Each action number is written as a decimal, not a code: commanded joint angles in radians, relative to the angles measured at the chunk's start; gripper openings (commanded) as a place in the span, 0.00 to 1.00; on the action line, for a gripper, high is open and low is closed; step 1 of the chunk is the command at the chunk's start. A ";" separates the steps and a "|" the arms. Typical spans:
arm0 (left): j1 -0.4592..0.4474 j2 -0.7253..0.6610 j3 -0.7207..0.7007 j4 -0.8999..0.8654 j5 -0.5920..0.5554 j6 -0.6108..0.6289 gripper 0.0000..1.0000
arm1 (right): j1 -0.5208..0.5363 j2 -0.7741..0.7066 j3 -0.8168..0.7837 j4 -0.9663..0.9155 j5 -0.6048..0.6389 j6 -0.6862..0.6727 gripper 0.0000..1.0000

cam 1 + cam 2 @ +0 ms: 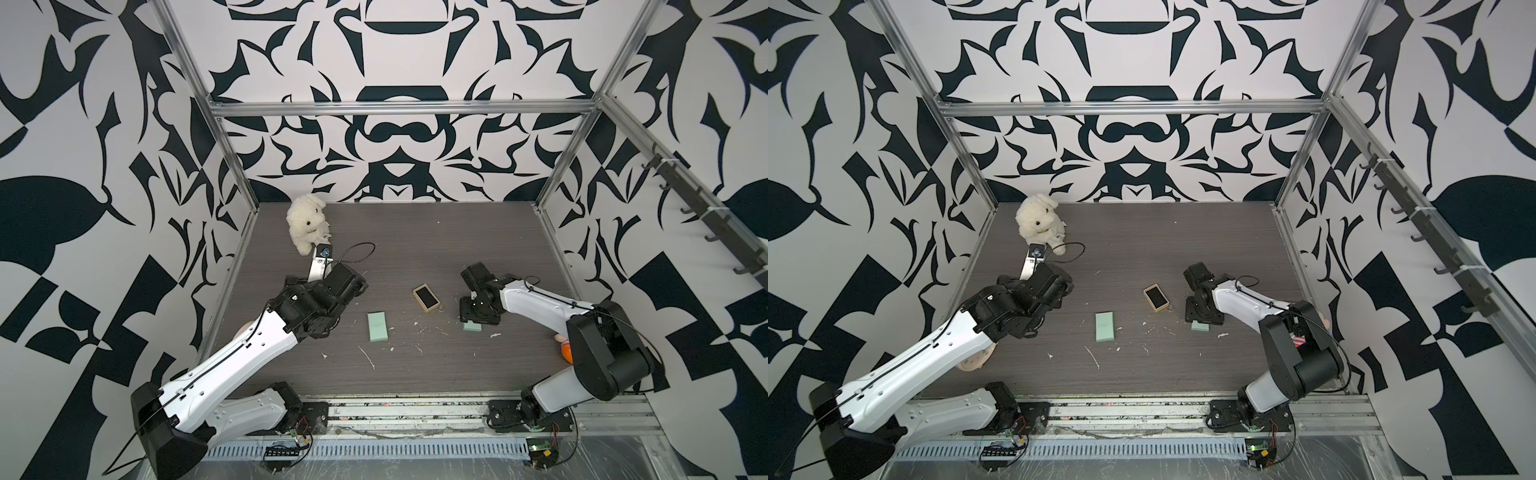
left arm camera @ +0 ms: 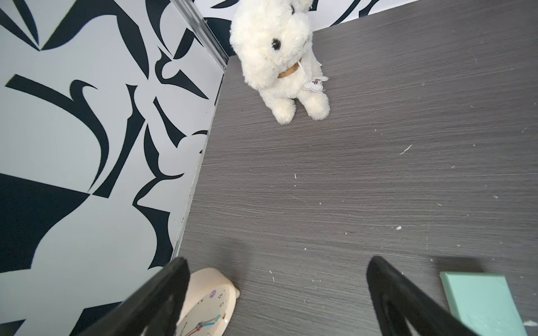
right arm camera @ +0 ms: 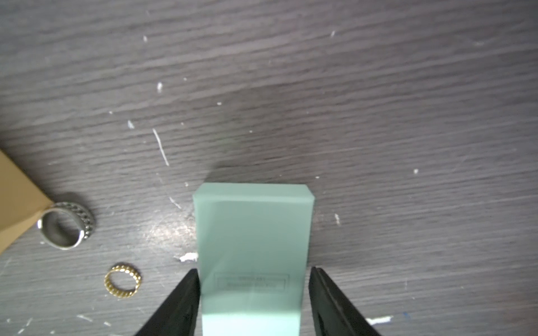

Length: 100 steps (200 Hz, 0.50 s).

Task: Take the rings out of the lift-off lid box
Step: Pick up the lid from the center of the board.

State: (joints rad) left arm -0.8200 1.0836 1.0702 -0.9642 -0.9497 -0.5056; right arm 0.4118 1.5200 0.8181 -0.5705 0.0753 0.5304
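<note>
Right pincer (image 3: 254, 270) straddles mint box (image 3: 253, 227), one finger touching; can't tell if clamped. Left pincer (image 2: 278, 261) apart, empty. Silver ring (image 3: 66, 225), gold ring (image 3: 123, 280) on table (image 3: 378, 101) by tan box (image 3: 17, 203). Squeeze squarely, lift straight up.

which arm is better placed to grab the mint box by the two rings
Right. The right gripper straddles that mint box, a finger on each side. The left gripper hangs open far off, by the clock and plush toy.
</note>
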 commanded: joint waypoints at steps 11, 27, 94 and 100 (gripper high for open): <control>0.001 -0.014 -0.021 -0.001 -0.026 -0.005 0.99 | -0.004 -0.004 0.018 -0.003 0.026 -0.001 0.58; 0.002 -0.011 -0.020 -0.002 -0.026 -0.005 1.00 | -0.004 0.002 0.021 -0.004 0.026 -0.001 0.55; 0.002 -0.007 -0.022 0.000 -0.020 0.000 0.99 | -0.004 -0.005 0.040 -0.027 0.025 -0.013 0.49; 0.002 -0.007 -0.023 0.000 -0.021 -0.001 0.99 | -0.004 -0.007 0.045 -0.030 0.020 -0.016 0.48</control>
State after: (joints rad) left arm -0.8200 1.0817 1.0698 -0.9627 -0.9585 -0.5053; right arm 0.4118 1.5204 0.8196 -0.5735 0.0830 0.5240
